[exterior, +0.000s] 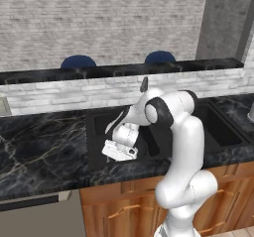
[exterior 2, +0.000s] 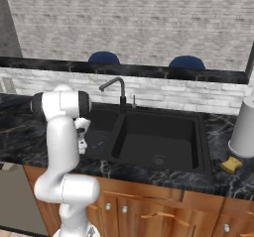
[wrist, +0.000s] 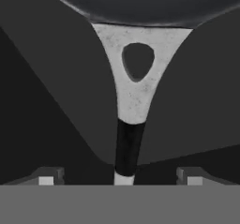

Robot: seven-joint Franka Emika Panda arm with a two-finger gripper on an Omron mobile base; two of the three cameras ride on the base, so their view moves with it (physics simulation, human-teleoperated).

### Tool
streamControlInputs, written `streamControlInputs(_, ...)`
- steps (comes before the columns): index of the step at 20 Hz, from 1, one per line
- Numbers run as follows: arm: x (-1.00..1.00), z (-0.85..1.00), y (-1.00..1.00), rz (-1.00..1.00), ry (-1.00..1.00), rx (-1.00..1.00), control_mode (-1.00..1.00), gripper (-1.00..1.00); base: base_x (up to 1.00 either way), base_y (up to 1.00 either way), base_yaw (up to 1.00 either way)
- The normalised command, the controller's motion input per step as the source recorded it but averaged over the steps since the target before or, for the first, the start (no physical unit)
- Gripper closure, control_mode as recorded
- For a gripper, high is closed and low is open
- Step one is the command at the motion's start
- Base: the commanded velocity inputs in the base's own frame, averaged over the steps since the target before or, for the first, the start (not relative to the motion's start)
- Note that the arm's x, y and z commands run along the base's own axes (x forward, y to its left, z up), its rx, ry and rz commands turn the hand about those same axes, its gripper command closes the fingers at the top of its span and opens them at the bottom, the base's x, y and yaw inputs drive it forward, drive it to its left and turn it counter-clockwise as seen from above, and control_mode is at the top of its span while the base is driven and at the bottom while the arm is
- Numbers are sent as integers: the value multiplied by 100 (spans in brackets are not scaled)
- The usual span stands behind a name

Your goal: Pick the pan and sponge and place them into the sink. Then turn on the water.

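While the arm leans down over the left basin of the sink point(exterior 2: 201, 132), its gripper point(wrist: 119, 177) stands wide, the two fingertips point(wrist: 46, 177) well apart on either side of the pan's handle and gripping nothing; the pan point(wrist: 140, 5) lies just ahead of the hand, its light grey handle point(wrist: 133, 85) with the teardrop hole running straight back between the open jaws; from the right base view the pan looks to rest on the floor of the left basin, partly hidden by the arm. The sponge point(exterior 2: 230, 165) sits on the counter point(exterior 2: 30, 151) right of the sink, just beside a pale grey canister point(exterior 2: 245, 127), and the faucet point(exterior 2: 115, 89) shows no stream. To my eye the pan's release is the step in hand; doing it well means lifting straight up and clear of the handle without nudging it, then swinging across to the sponge; the canister close by leaves little room for the fingers there.
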Motion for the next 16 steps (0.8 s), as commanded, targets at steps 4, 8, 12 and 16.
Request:
streamControlInputs(4, -1, 100, 0, 0, 0, -7, -100, -100, 0, 0, 0)
streamControlInputs(8, -15, 100, 0, 0, 0, -13, -100, -100, 0, 0, 0)
streamControlInputs(12, -17, 100, 0, 0, -4, -20, -100, -100, 0, 0, 0)
streamControlInputs(16, -19, 100, -13, 4, -10, -18, -100, -100, 0, 0, 0)
